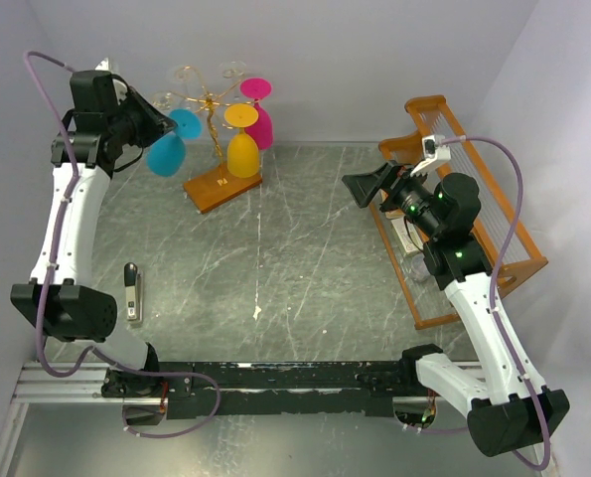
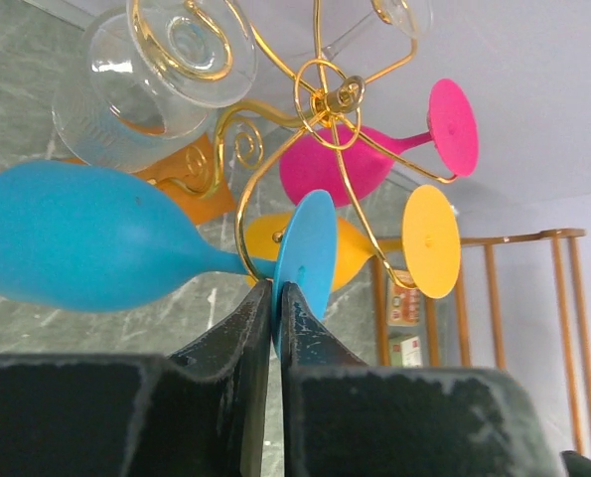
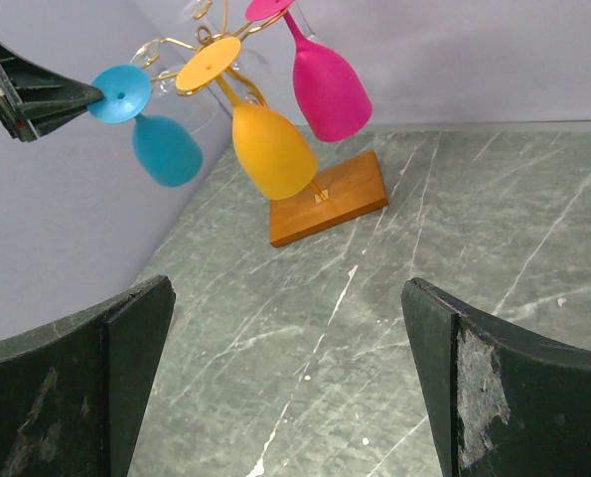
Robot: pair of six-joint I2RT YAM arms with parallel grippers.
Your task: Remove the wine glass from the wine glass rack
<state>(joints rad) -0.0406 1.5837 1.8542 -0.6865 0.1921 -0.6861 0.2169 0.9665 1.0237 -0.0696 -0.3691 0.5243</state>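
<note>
The gold wire wine glass rack (image 1: 212, 124) stands on its orange-brown wooden base (image 1: 222, 186) at the back left. A blue wine glass (image 1: 166, 151) hangs upside down at its left side. My left gripper (image 2: 275, 290) is shut on the edge of the blue glass's round foot (image 2: 310, 248). A gold wire arm still curls around the stem (image 2: 237, 260). The blue glass also shows in the right wrist view (image 3: 164, 147). My right gripper (image 3: 285, 383) is open and empty, held above the table at the right (image 1: 361, 187).
A yellow glass (image 1: 242, 149), a pink glass (image 1: 261, 124) and clear glasses (image 2: 156, 89) also hang on the rack. A larger orange wooden rack (image 1: 518, 260) stands at the right. A small grey and black tool (image 1: 131, 291) lies at the left.
</note>
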